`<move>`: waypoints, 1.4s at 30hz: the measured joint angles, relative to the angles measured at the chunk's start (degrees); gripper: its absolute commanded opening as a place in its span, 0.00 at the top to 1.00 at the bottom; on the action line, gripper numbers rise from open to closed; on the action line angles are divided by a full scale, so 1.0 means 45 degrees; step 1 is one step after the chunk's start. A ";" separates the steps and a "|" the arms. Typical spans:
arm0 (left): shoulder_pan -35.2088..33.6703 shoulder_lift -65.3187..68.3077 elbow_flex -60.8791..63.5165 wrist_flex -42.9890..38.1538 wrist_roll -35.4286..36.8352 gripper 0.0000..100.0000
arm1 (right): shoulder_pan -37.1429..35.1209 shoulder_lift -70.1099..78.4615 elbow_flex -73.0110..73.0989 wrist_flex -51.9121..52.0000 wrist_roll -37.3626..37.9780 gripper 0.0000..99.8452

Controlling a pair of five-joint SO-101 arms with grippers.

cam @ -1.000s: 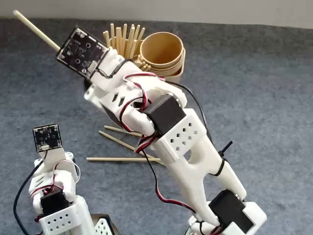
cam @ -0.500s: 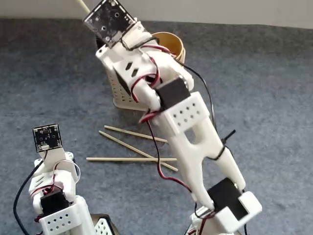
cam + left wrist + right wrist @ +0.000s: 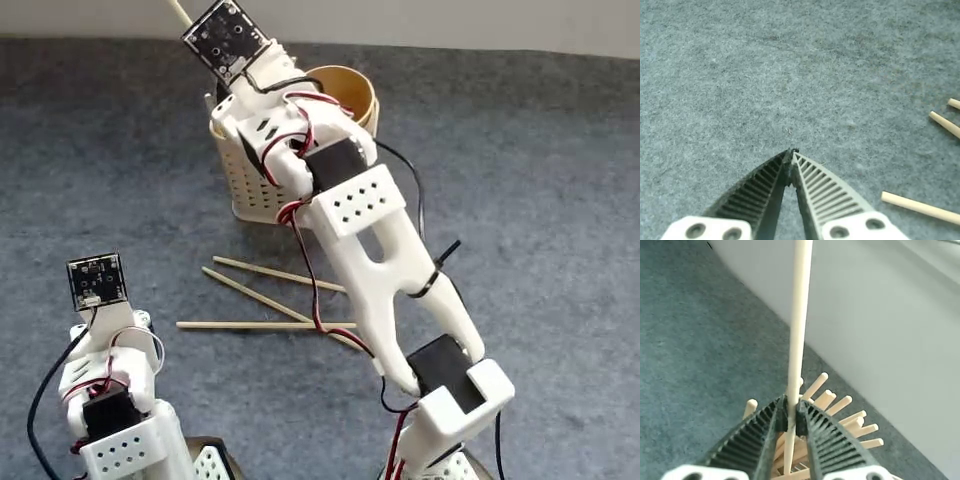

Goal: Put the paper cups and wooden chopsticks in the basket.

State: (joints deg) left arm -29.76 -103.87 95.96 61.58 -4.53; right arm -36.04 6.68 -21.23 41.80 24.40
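So the basket sat right up by the wall at the carpet's far edge, with not much room behind it but loads of open grey carpet off to one side of it. The right arm was stretched out over the basket. The right gripper was clenched on one wooden chopstick that poked up past the basket toward the wall. The right wrist view gave the bundle of chopsticks already standing in the basket just under the jaws, while the high view gave the paper cups nested in the basket beside them. Three loose chopsticks lay flat on the carpet near the basket, on the arms' side. The left gripper hung well away from the basket over bare carpet, fingers pressed together with nothing between them.
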 measured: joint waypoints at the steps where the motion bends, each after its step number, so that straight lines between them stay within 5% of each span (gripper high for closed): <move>1: 0.0000 0.0000 0.0000 0.0000 0.0000 0.98 | 0.0000 0.0000 0.0000 0.0000 0.0000 0.93; 5: 0.0000 0.0000 0.0000 0.0000 0.0000 0.98 | 0.0020 0.0000 0.0000 0.0059 -0.0195 0.83; 10: 0.0000 0.0000 0.0000 0.0000 0.0000 0.98 | 0.0078 0.0000 0.0000 0.0098 -0.1797 0.83; 18: 0.0000 0.0000 0.0000 0.0000 0.0000 0.98 | 0.0098 -0.0176 0.0000 0.0449 -0.2071 0.83; 42: 0.0000 0.0000 0.0000 0.0000 0.0000 0.98 | -0.2012 -0.2383 -0.0020 0.9299 -0.1817 0.83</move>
State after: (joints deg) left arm -29.76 -103.87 95.96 61.58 -4.53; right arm -45.10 -4.04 -21.32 83.65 16.22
